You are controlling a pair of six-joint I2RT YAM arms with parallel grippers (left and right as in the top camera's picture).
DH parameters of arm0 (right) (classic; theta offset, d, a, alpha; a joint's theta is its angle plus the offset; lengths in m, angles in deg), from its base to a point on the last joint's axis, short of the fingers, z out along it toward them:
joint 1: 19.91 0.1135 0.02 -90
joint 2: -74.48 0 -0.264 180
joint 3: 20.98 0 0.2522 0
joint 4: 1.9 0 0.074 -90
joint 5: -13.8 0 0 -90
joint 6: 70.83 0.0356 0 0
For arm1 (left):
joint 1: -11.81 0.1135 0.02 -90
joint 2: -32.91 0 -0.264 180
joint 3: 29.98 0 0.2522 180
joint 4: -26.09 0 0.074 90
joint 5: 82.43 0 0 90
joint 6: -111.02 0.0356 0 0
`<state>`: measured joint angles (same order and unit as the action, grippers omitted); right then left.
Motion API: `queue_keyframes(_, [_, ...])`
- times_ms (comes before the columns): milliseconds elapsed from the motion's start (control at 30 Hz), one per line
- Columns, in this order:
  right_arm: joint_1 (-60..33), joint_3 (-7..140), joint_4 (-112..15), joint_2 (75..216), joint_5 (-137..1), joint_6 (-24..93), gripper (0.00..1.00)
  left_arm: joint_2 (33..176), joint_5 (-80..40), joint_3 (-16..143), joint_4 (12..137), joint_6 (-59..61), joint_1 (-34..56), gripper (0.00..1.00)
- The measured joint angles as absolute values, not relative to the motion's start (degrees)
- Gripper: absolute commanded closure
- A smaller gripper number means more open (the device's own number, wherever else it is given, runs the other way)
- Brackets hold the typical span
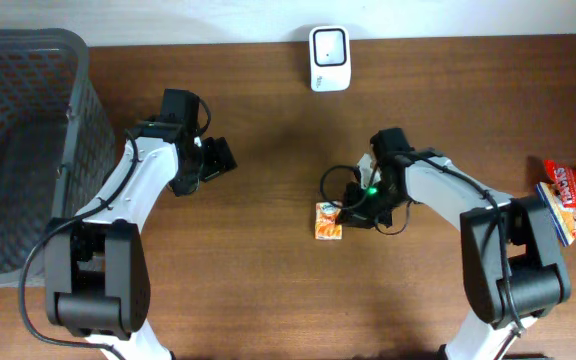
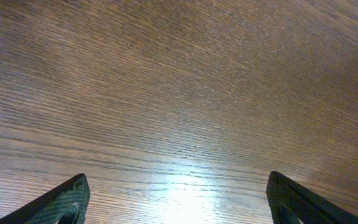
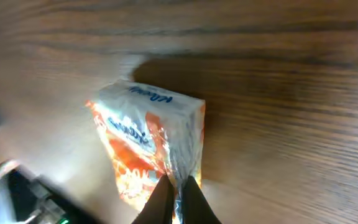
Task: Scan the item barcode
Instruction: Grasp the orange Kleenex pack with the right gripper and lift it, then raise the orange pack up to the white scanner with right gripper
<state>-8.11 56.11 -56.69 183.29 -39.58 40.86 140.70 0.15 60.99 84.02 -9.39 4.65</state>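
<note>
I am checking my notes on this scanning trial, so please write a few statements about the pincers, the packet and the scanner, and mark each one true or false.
1. The right pincer is shut on the orange-and-white foil packet. True.
2. The left pincer grips a packet. False: it is open, with only the wooden table under it.
3. The small white barcode scanner stands at the table's far edge, apart from the packet. True.
4. The packet lies in the grey mesh basket. False: it is near the middle of the table, far from the basket.
</note>
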Motion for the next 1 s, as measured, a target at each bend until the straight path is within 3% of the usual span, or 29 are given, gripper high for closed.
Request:
queue_keyframes(133, [-15.39,57.09,-52.89,183.47,-19.47,35.50,0.96,140.70,0.15,60.99,84.02,-9.39,4.65,0.11])
queue_keyframes(333, [-16.22,57.49,-43.19,183.47,6.52,34.59,0.96,140.70,0.15,60.99,84.04,-9.39,4.65,0.10])
queue_keyframes(467, [-16.22,57.49,-35.56,183.47,9.62,40.18,0.96,140.70,0.15,60.99,84.06,-9.39,4.65,0.09])
queue_keyframes(700, [-23.44,57.68,-5.22,183.58,11.22,62.48,0.96,140.70,0.17,60.99,84.21,-9.39,4.65,0.07])
queue_keyframes(1000, [-27.04,57.66,-2.53,183.58,11.39,68.70,0.96,140.70,0.15,60.99,84.26,-9.39,4.65,0.05])
